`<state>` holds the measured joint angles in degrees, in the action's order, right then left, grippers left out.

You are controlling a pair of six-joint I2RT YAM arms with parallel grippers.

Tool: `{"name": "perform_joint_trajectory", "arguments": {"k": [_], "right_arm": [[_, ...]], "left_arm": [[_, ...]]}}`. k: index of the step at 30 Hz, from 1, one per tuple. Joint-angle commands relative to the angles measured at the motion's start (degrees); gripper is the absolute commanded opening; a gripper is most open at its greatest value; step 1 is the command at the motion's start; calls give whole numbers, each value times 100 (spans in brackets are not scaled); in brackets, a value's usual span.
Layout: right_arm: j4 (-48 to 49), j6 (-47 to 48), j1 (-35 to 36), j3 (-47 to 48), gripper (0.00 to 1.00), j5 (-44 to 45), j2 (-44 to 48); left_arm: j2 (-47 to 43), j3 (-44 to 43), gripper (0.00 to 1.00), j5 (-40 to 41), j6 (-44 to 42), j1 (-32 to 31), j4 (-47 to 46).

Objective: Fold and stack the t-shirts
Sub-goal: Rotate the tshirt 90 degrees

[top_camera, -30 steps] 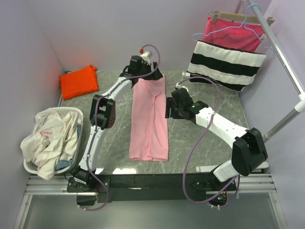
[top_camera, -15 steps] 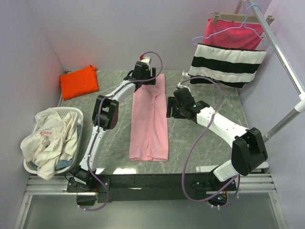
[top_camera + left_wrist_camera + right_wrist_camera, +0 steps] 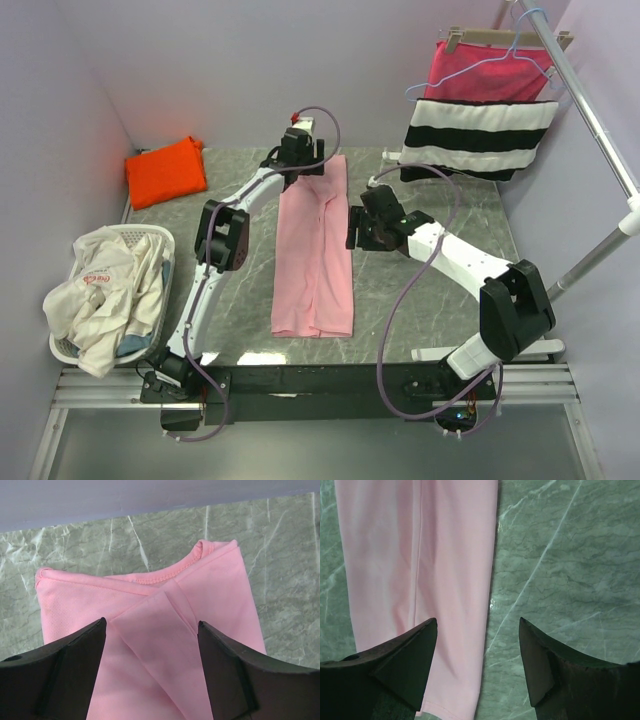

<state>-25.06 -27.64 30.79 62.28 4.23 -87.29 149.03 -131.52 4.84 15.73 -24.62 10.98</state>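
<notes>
The pink t-shirt [image 3: 313, 250] lies on the table as a long narrow strip, both sides folded in, collar at the far end. My left gripper [image 3: 301, 160] hovers open and empty above that collar end; the left wrist view shows the neckline [image 3: 170, 572] and the overlapping folds between the spread fingers. My right gripper [image 3: 352, 230] is open and empty beside the strip's right edge, at about mid-length; in the right wrist view the pink cloth [image 3: 420, 575] lies under the left finger. The orange t-shirt [image 3: 166, 171] lies folded at the far left corner.
A white laundry basket [image 3: 160, 285] of pale clothes stands at the left edge. A black-and-white striped cloth [image 3: 478, 140] and a magenta cloth [image 3: 480, 72] on a hanger hang from the rail at the far right. Bare green marble table [image 3: 430, 300] lies right of the strip.
My left gripper has come down over the collar end, which now lies flat on the table, and has moved slightly farther back. My right gripper stayed beside the strip.
</notes>
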Motion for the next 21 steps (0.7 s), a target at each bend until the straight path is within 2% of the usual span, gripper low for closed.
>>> {"name": "perform_joint_trajectory", "arguments": {"k": [1,4,5,13,19,20,21], "right_arm": [[220,-31,-46,21,73,-80,-43],[212,-31,-46,47,73,-89,-78],[221,-22,-46,56,73,-98,-95],[238,-57,-38,65,73,-124,-148],[273,-75,-55,21,73,-133,-166],[282,-84,-55,21,72,-124,-157],[326,-93,-55,21,72,-98,-131]], "left_arm": [[108,-312,76,105,-70,-25,-149],[187,-374,69,79,-43,-25,-166],[205,-374,64,87,-35,-25,-175],[258,-383,46,140,-52,-25,-272],[240,-400,20,131,-105,-16,-264],[232,-418,11,122,-114,-16,-263],[223,-400,6,131,-114,-8,-229]]}}
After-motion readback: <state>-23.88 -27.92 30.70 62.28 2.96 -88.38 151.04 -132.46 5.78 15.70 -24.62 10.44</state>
